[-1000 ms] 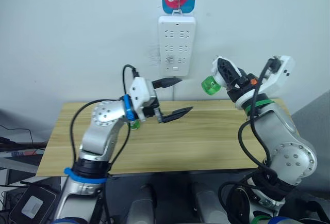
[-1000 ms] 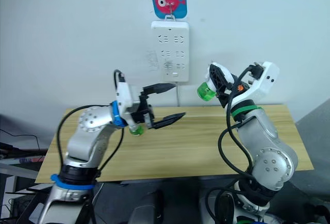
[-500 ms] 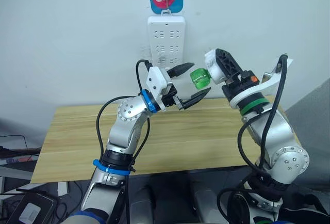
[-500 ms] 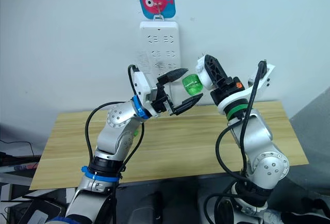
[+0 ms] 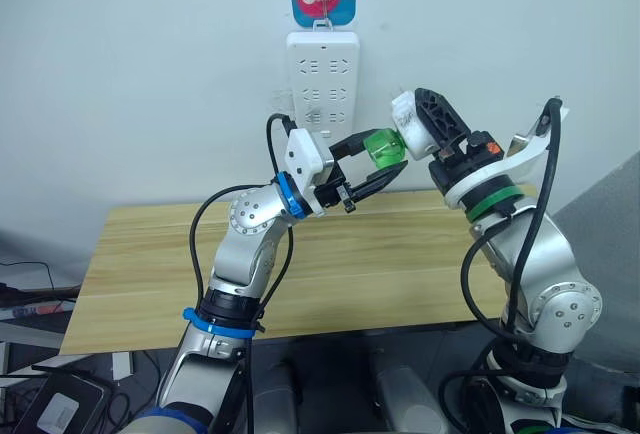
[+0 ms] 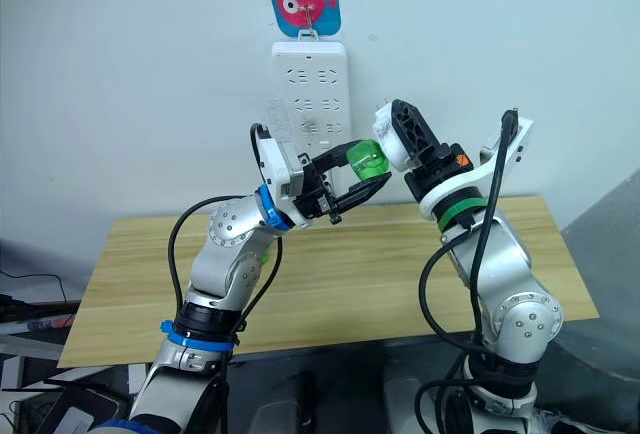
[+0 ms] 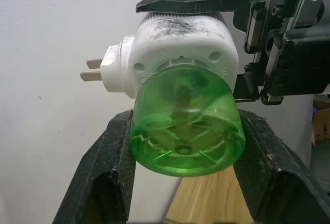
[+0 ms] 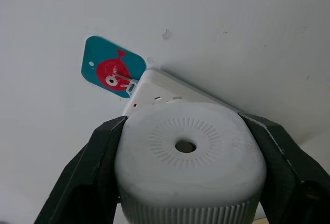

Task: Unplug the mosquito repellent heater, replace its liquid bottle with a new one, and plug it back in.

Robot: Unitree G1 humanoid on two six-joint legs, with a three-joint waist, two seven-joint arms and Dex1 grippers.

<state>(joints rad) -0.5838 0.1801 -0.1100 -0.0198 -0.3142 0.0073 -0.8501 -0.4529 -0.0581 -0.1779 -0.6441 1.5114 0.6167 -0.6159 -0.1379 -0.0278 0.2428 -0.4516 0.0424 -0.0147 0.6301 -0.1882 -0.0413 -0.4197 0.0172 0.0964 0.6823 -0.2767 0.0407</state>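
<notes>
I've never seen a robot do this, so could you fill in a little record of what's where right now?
right gripper: shut on the mosquito repellent heater, held up in the air
left gripper: shut on the green bottle
bottle: its neck end sits in the heater
heater's prongs: bare, unplugged
power strip: on the wall behind
wooden table: below the arms

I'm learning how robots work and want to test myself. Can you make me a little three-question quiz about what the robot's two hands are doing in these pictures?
1. True or false: the small white rounded plastic heater is plugged into the long white power strip on the wall.
2. Which hand grips the round clear green plastic bottle? A) left hand B) right hand C) neither
3. Fill in: the right hand is shut on the ____.

Key: 1 false, it is held out in the air with its prongs bare. 2 A. 3 heater.
</notes>
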